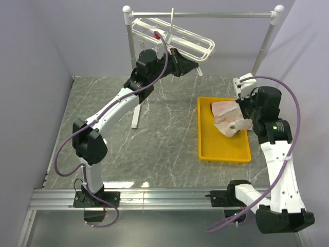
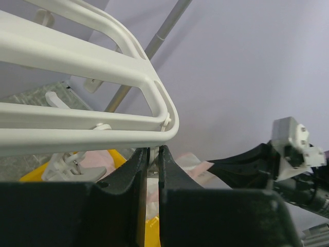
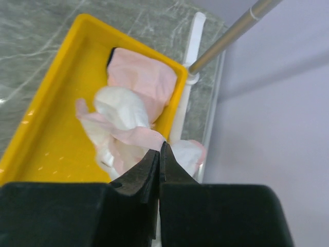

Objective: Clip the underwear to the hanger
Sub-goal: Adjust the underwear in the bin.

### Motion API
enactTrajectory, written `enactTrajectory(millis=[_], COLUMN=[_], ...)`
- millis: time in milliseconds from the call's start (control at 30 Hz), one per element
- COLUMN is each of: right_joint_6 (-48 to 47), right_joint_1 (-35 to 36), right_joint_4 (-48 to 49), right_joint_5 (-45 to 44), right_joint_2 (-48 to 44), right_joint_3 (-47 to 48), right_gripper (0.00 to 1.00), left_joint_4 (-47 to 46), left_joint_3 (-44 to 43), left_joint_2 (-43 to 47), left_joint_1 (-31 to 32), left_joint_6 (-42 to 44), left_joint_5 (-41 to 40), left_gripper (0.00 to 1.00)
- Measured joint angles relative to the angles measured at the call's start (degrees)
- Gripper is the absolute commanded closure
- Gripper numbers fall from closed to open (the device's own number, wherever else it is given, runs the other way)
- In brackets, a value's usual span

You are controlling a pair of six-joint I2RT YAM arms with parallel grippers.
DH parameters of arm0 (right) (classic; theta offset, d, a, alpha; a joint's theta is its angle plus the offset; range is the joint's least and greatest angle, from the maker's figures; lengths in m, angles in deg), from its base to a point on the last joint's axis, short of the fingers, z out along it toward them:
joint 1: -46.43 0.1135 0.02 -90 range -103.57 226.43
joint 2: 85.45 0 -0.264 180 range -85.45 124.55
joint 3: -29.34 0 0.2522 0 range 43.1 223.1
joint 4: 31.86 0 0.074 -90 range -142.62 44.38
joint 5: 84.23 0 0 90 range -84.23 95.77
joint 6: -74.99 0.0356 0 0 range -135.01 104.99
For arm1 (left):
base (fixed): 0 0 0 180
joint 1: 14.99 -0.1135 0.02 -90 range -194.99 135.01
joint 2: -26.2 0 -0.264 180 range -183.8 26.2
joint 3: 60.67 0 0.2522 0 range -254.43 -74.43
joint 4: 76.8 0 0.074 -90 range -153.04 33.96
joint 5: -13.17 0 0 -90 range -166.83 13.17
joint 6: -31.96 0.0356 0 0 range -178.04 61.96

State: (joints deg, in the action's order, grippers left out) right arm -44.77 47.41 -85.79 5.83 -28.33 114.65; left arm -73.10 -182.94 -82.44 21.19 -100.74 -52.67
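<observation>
The white hanger [image 1: 175,38] hangs tilted from the rail at the back; its bars fill the left wrist view [image 2: 103,123]. My left gripper [image 1: 194,67] is raised at the hanger's right end, jaws shut on a small white clip [image 2: 152,154] just under the frame's corner. My right gripper [image 1: 241,121] is shut on a pale pink underwear [image 1: 234,126] and holds it bunched high above the yellow tray [image 1: 211,144]; the fabric [image 3: 128,128] drapes from the fingertips. Another pink underwear with navy trim [image 3: 141,77] lies in the tray's far end.
The grey rail stand [image 1: 205,15] with white ball ends spans the back; its right post [image 1: 264,41] stands behind the tray and its left post foot [image 1: 135,118] rests mid-table. Purple walls close the left, back and right. Other clips [image 2: 67,164] dangle under the hanger.
</observation>
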Motion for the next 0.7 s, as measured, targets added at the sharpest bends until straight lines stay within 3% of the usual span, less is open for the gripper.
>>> enactTrajectory(millis=[233, 400, 533, 700], right_joint_6=[5.0, 3.9, 3.5, 6.0], right_joint_1=[0.0, 0.0, -0.3, -0.3], right_joint_4=[-8.2, -4.7, -0.4, 4.0], right_joint_5=[4.2, 4.3, 4.3, 4.6], right_joint_2=[0.1, 3.2, 12.5, 28.6], right_joint_3=[8.4, 2.0, -2.6, 0.2], right_gripper=[1.0, 1.0, 1.0, 1.0], left_joint_4=[0.0, 0.0, 0.0, -0.1], left_joint_3=[0.0, 0.0, 0.0, 0.0], left_joint_2=[0.0, 0.0, 0.0, 0.0], left_joint_1=[0.0, 0.0, 0.0, 0.0], left_joint_6=[-0.1, -0.5, -0.6, -0.8], left_joint_5=[0.0, 0.0, 0.0, 0.1], left_gripper=[1.0, 1.0, 1.0, 1.0])
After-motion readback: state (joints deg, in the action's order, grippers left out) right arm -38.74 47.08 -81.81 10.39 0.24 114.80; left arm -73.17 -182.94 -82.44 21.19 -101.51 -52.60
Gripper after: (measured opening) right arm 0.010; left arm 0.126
